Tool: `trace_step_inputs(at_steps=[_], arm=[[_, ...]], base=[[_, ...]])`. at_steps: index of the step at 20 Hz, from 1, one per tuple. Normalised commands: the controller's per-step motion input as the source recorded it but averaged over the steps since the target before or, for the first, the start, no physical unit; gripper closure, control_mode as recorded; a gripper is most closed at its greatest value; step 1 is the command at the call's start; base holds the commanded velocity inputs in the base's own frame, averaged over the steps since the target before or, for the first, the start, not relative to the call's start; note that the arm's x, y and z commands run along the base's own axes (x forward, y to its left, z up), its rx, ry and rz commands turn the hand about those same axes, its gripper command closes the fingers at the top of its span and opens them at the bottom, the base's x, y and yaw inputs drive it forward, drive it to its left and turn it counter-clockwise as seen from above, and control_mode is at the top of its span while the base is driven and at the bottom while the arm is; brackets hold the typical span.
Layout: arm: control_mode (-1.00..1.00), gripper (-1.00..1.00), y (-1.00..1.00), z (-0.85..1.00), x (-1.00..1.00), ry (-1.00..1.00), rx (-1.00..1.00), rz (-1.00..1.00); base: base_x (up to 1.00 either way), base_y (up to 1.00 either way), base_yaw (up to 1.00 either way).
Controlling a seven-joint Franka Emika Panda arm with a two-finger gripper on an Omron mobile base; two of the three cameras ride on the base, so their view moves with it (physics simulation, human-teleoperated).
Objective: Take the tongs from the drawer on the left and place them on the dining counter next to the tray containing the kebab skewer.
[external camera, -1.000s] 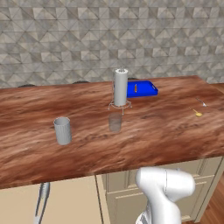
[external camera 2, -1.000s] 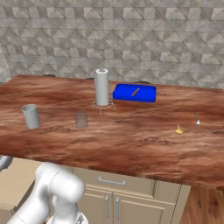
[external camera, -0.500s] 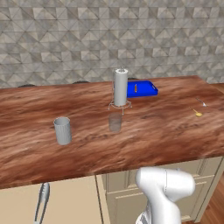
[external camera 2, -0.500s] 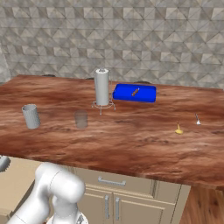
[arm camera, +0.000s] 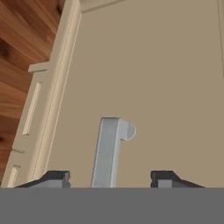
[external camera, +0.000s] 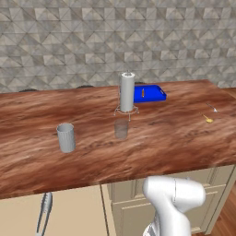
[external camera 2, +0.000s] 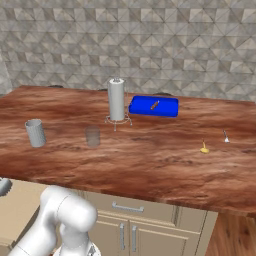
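The slim grey tongs (external camera: 44,214) lie in the open beige drawer (external camera: 76,209) under the counter's left front edge. One end of the tongs (external camera 2: 4,186) shows at the left edge of the right base view. In the hand view my gripper (arm camera: 111,179) is open, its fingertips (arm camera: 54,178) standing either side of a grey bar handle without touching it, in front of a beige panel. On the far side of the reddish-brown dining counter (external camera: 161,143) rests the blue tray (external camera: 150,93) with the kebab skewer (external camera: 143,92) in it, also the tray (external camera 2: 153,106) and skewer (external camera 2: 155,105).
A paper towel roll (external camera: 126,92) on a wire stand stands just left of the tray. A grey cup (external camera: 66,137) and a clear glass (external camera: 121,129) sit nearer the front. A small yellow item (external camera: 208,119) and a tiny silver utensil (external camera: 212,107) lie at the right end.
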Motion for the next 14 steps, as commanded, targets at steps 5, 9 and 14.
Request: trace_step_inputs(at_steps=[5,9,14], arm=[[-1.00,-1.00,0.00,0.22,-0.50,-0.03,0.01,0.00],[-1.00,-1.00,0.00,0.54,-0.77,-0.09,0.05,0.01],[-1.00,-1.00,0.00,0.52,-0.83,-0.07,0.06,0.01]], base=[[0.00,0.00,0.00],[0.00,0.00,0.00],[0.00,0.00,0.00]])
